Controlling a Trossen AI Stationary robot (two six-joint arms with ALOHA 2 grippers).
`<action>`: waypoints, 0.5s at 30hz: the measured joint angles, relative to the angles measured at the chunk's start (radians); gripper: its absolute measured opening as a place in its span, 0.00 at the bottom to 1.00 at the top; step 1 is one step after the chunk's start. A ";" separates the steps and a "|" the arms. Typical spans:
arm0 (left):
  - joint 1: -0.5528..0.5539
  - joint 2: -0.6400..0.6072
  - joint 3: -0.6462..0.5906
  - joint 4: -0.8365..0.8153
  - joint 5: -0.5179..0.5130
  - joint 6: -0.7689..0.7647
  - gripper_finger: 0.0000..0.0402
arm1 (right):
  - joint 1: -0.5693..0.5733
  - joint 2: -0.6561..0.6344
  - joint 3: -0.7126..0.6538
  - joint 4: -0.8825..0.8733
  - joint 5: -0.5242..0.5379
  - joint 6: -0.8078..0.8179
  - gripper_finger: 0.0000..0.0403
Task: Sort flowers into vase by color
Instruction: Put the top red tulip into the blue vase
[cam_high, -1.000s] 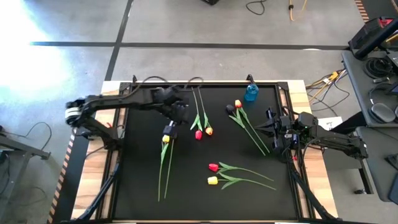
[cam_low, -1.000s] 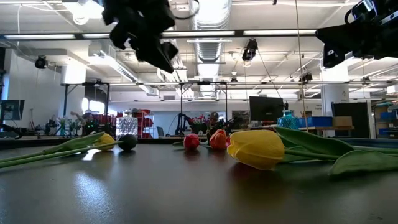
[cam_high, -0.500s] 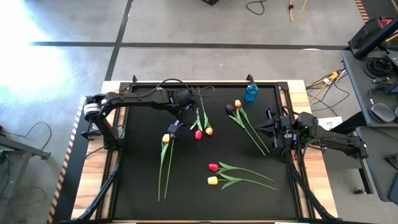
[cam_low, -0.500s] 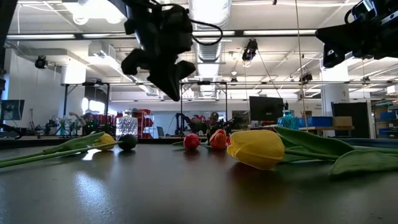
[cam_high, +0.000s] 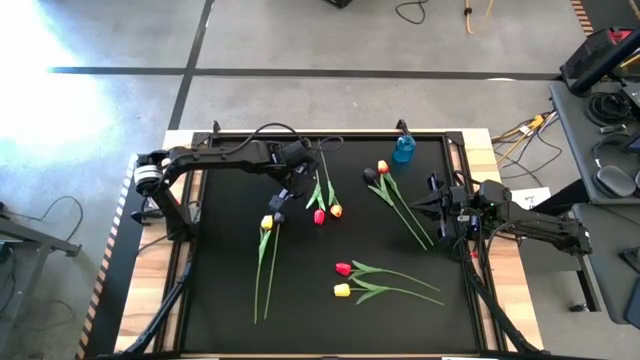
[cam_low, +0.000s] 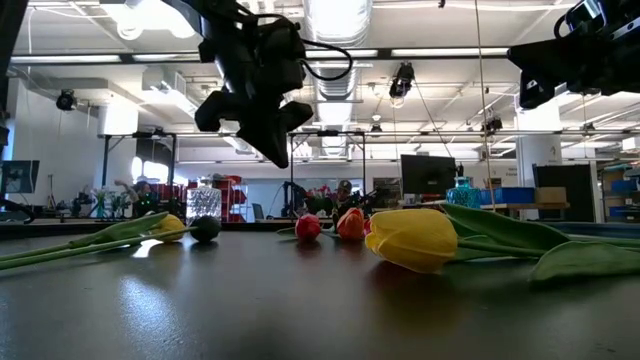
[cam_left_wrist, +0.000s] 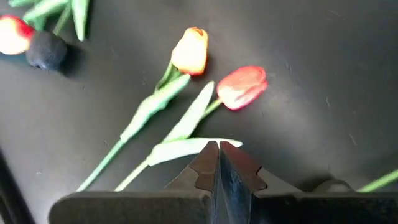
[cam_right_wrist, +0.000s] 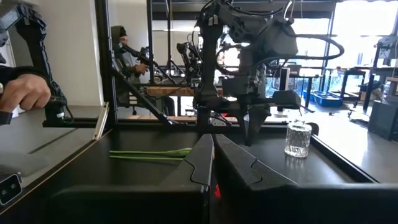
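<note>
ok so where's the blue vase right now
In the high view the blue vase stands at the table's far edge, right of centre, just beyond the orange tulip.

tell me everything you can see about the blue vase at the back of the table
The blue vase is a small, see-through blue vessel, glass by its look, with a narrow neck over a rounder body. It stands upright on the black table near the far edge, toward the right arm's side. No flower is in it and nothing touches it. The nearest flower heads, an orange one and a dark one, lie just in front of it. In the low view it shows far behind the tulips.
</note>
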 joint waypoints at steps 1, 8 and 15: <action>0.000 0.000 0.001 0.008 0.000 0.001 0.00 | 0.000 0.000 0.000 0.000 0.000 0.000 0.02; 0.002 -0.017 0.020 0.006 -0.002 0.004 0.00 | 0.000 0.000 0.000 0.000 0.000 0.000 0.02; 0.006 -0.038 0.021 -0.002 -0.084 0.016 0.00 | 0.000 0.000 0.000 0.000 0.000 0.000 0.02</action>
